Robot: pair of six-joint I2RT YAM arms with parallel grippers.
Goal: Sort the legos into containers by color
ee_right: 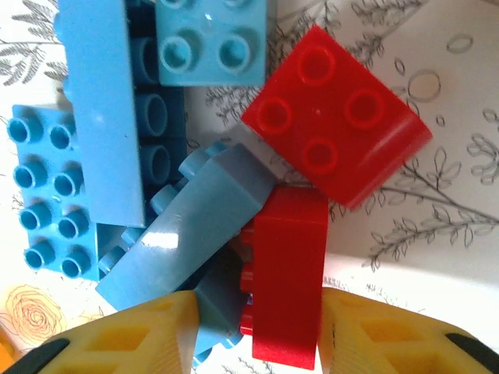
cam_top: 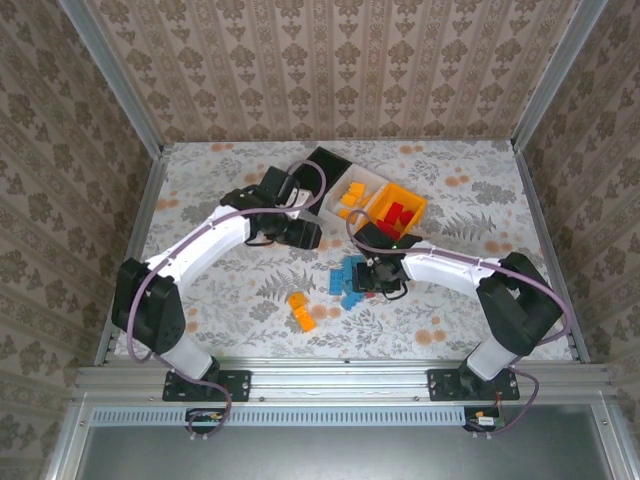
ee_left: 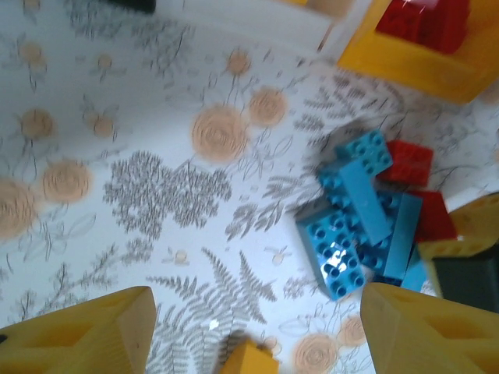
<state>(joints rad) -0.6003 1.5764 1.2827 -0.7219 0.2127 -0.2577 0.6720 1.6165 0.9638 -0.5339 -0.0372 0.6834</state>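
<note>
Right gripper (ee_right: pixel 260 304) is down in the brick pile near the middle of the floral table (cam_top: pixel 220 180). Its yellow fingers (ee_right: pixel 132 339) sit either side of a red brick (ee_right: pixel 284 273) standing on edge, with the end of a blue brick (ee_right: pixel 187 241) wedged in alongside. Squeezing or only bracketing them, I can't tell. A second red brick (ee_right: pixel 335 128) lies just beyond, against the blue pile (cam_top: pixel 348 278). Left gripper (ee_left: pixel 257 304) hangs released, jaws wide and nothing gripped, above the table just left of that pile. Two orange bricks (cam_top: pixel 300 312) lie apart from it, nearer the arms. At the back stand the black bin (cam_top: pixel 335 160), the white bin (cam_top: pixel 375 182) holding orange bricks, and the orange-yellow bin (cam_top: pixel 418 197) holding red ones.
</note>
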